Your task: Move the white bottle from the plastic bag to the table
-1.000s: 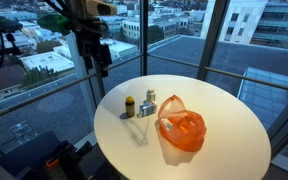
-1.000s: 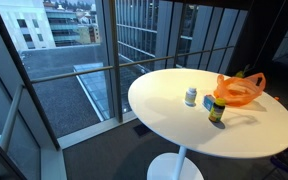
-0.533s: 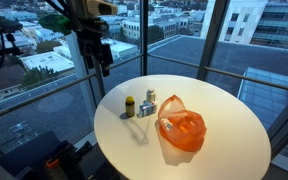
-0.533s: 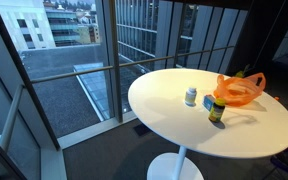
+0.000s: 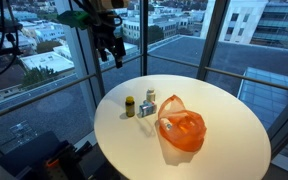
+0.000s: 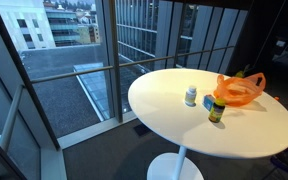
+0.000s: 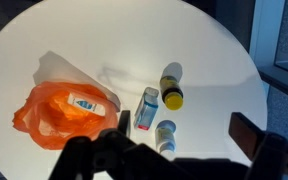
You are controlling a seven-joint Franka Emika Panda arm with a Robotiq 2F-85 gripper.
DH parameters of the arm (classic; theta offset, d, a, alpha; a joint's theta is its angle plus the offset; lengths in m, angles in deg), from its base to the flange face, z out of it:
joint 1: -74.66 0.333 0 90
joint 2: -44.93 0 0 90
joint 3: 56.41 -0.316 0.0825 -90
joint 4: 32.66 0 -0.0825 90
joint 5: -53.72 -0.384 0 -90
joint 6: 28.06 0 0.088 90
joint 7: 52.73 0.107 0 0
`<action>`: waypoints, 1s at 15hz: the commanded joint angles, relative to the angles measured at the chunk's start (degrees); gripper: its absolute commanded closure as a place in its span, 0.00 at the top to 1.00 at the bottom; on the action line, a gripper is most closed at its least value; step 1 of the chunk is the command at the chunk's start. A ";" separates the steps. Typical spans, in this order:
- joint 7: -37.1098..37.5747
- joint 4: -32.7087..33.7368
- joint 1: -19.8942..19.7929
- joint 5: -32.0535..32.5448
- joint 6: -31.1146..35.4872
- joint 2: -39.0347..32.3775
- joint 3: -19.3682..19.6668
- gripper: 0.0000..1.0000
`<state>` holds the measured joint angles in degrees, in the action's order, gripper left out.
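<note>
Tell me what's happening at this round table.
A robot arm's gripper hangs open and empty above the white table, touching nothing. The white bottle lies inside the orange plastic bag and has not yet been taken out. Beside the bag stand a dark bottle with a yellow cap and a small grey container.

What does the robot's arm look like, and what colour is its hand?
Its gripper is black and chunky, with two thick dark fingers that look blurry in the wrist view. The arm above it shows green parts, and black cables loop beside it. No markings can be made out.
</note>
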<state>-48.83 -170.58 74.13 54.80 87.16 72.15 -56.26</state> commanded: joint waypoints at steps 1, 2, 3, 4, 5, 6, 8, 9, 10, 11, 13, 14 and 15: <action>1.92 5.40 -0.87 -0.59 0.86 -5.76 -0.03 1.00; 2.06 6.49 -1.01 -0.61 1.09 -7.03 0.11 1.00; 2.26 7.66 -1.23 -0.55 1.37 -8.45 0.28 1.00; 2.41 8.67 -1.43 -0.51 1.64 -9.70 0.46 1.00; 2.39 9.77 -1.74 -0.32 1.98 -11.03 0.69 1.00; 2.34 10.74 -2.01 -0.21 2.40 -12.21 0.92 1.00; 2.10 12.53 -2.65 0.15 3.28 -14.76 1.54 1.00; 1.90 13.39 -2.98 0.27 3.76 -16.07 1.89 1.00; 1.74 14.14 -3.28 0.27 4.35 -17.24 2.21 1.00; 1.72 14.79 -3.56 0.39 5.45 -18.46 2.54 1.00; 1.72 15.99 -4.03 0.21 7.25 -20.75 3.26 1.00; 1.76 16.54 -4.30 -0.05 8.07 -21.94 3.69 1.00; 1.90 17.00 -4.57 -0.23 8.83 -23.08 4.09 1.00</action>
<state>-47.34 -156.81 70.28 54.80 94.76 52.84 -53.09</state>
